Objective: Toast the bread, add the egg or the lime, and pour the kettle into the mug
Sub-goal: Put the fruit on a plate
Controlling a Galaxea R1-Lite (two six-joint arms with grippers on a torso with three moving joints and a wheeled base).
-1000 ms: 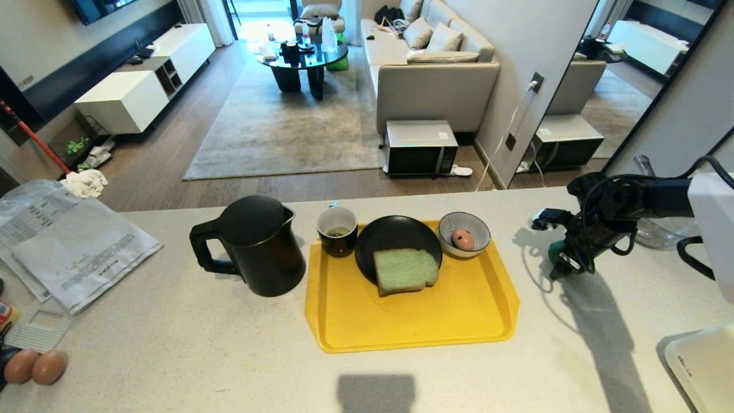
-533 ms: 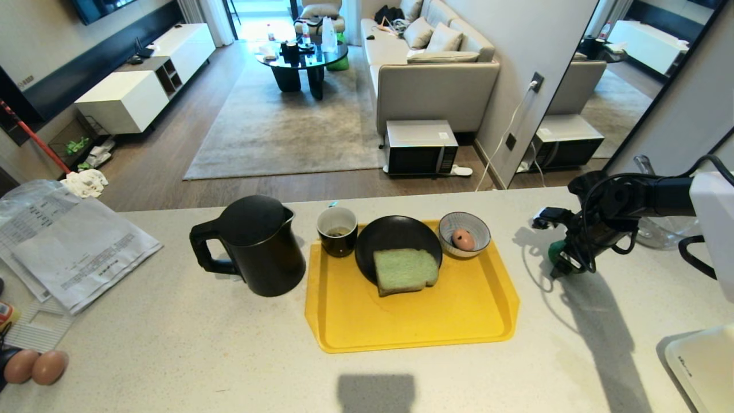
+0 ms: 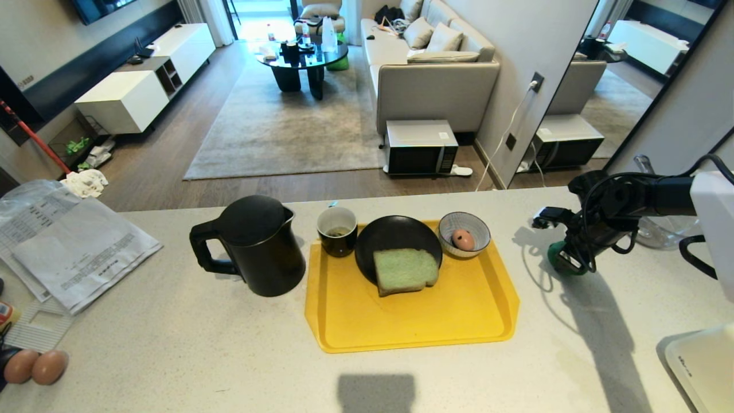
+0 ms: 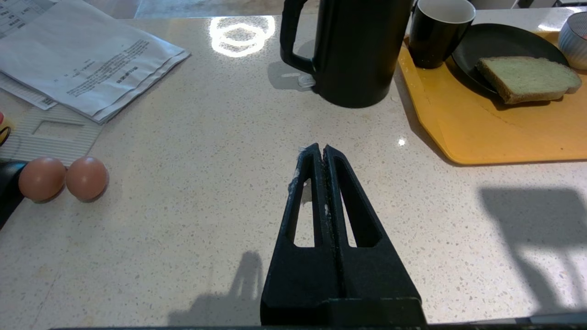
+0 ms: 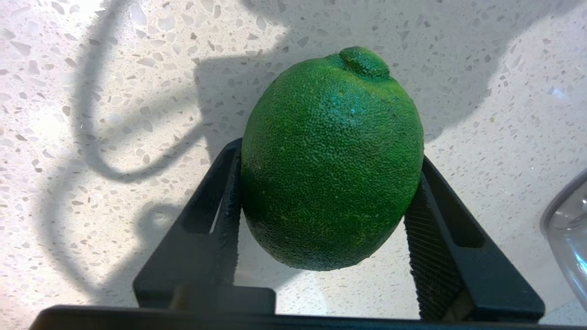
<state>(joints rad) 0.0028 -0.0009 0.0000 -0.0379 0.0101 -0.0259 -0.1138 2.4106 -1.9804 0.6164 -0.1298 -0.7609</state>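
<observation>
Sitting between the right gripper (image 5: 328,220) fingers (image 5: 429,238), touching both: the lime (image 5: 331,160).

No legible text, papers (image 3: 74,246) included.

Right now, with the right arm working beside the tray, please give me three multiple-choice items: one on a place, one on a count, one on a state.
1. Where does the bread lie?
A. partly on the black plate
B. in the patterned bowl
C. on the papers

2. How many eggs lie loose on the counter?
A. none
B. two
C. four

3. What is the right gripper doing?
A. it hangs with nothing between its fingers
B. its fingers lie against both sides of the lime
C. it grips the kettle handle

Answers:
1 A: the slice overlaps the plate's near rim and the yellow tray.
2 B: the pair shows in the left wrist view.
3 B: the right wrist view shows the lime between the fingers.
</observation>
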